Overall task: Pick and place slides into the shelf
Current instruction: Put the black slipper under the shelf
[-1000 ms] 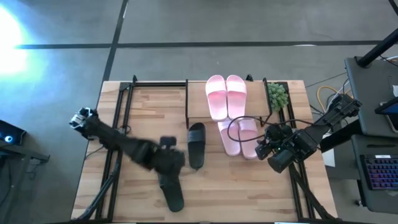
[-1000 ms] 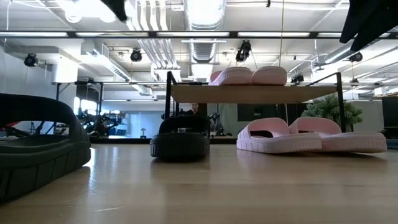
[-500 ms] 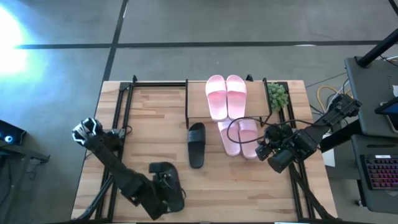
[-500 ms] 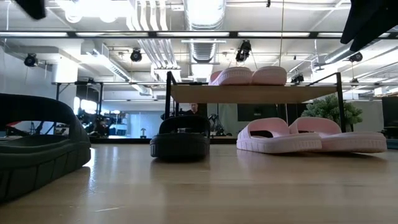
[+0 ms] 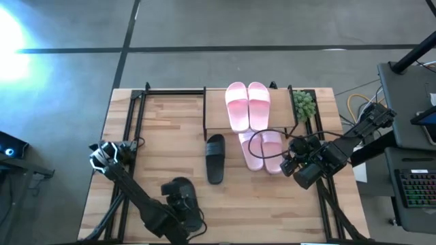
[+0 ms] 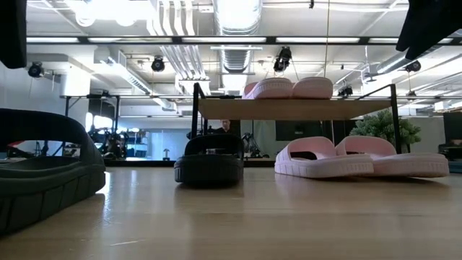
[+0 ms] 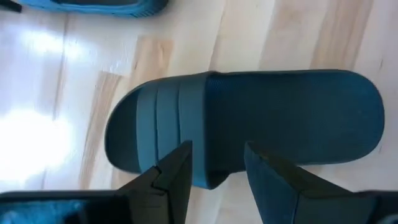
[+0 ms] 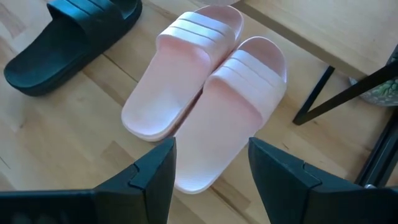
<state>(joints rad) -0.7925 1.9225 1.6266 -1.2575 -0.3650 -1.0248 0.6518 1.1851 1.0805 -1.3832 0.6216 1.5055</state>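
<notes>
A black slide lies flat on its sole near the table's near edge and also shows in the low view. My left gripper is open and hovers over its long edge, clear of it. A second black slide rests on the table at the shelf's left side. The shelf carries one pale pink pair on its top board. The other pink pair lies on the table, partly under the shelf. My right gripper is open and hangs above that pair.
A small green plant stands at the shelf's right end. Black rails run along the table's left part and far edge. Bare wood lies between the near black slide and the shelf. A keyboard sits off the table's right side.
My left gripper has swung from the table's middle toward the near edge and come down over the near black slide. The slides have stayed where they were.
</notes>
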